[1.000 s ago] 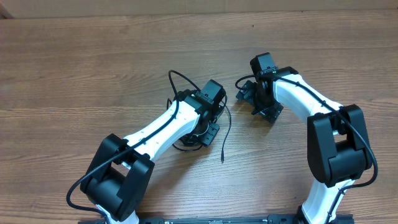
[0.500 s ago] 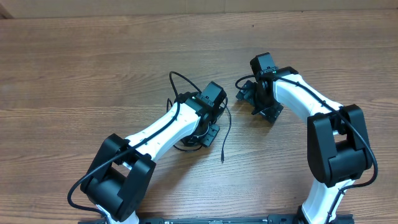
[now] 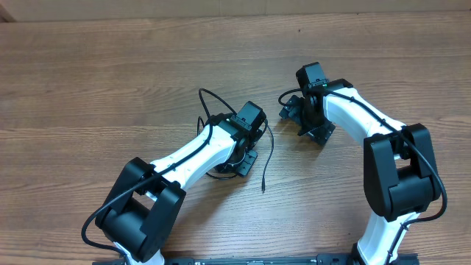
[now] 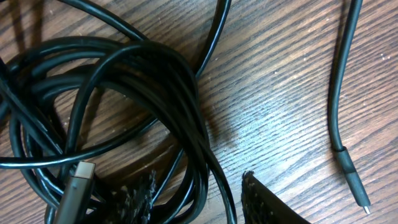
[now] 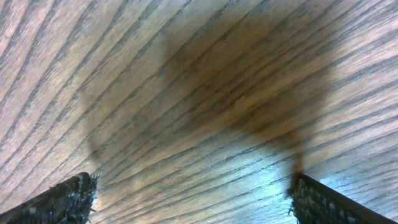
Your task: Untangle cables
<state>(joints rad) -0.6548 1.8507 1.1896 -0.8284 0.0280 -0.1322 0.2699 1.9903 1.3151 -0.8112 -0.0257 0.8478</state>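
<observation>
Left wrist view: limp thin black cables (image 4: 180, 112), probably best taken near the free plug (image 4: 351, 180) lower right; left jaws half-open astride strands, hold uncertain; right jaws wide, empty.

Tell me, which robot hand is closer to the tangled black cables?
Left. The left gripper sits right over the cables, with strands running between its fingers. The right gripper is open over bare table off to the side, touching no cable.
</observation>
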